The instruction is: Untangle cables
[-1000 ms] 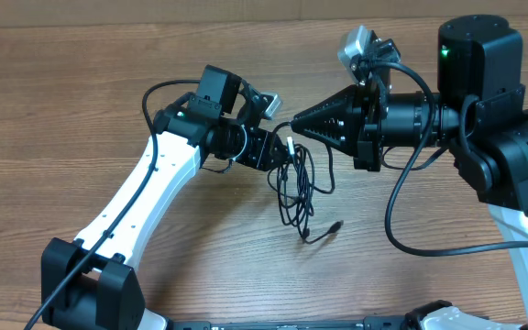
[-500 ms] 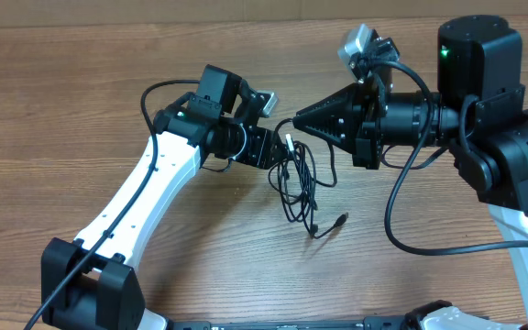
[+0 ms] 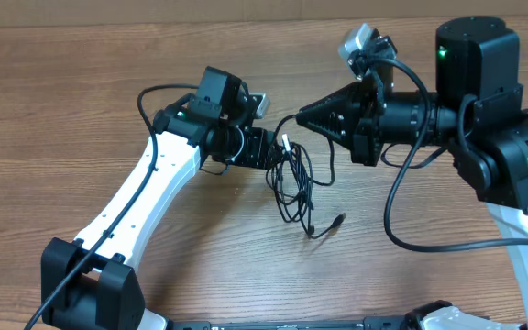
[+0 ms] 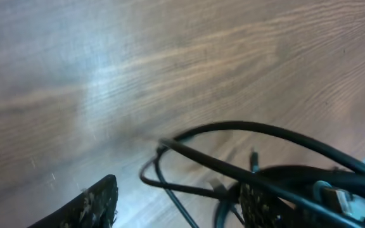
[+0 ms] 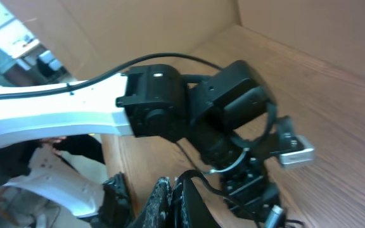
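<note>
Several tangled black cables (image 3: 293, 176) held above wooden table (image 3: 81, 101)

The right gripper (image 5: 175, 201) sits at the bottom edge, its 2 fingers pressed together on 1 thin black strand of the cables (image 5: 203, 172). The strand arcs toward the white-and-black left arm (image 5: 160, 101), above the wooden table (image 5: 341, 120). A cardboard wall (image 5: 144, 25) stands behind.

Blurred cables (image 4: 198, 158) cropped by the left wrist view's lower edge; right pincer (image 5: 175, 185) half below frame.
</note>
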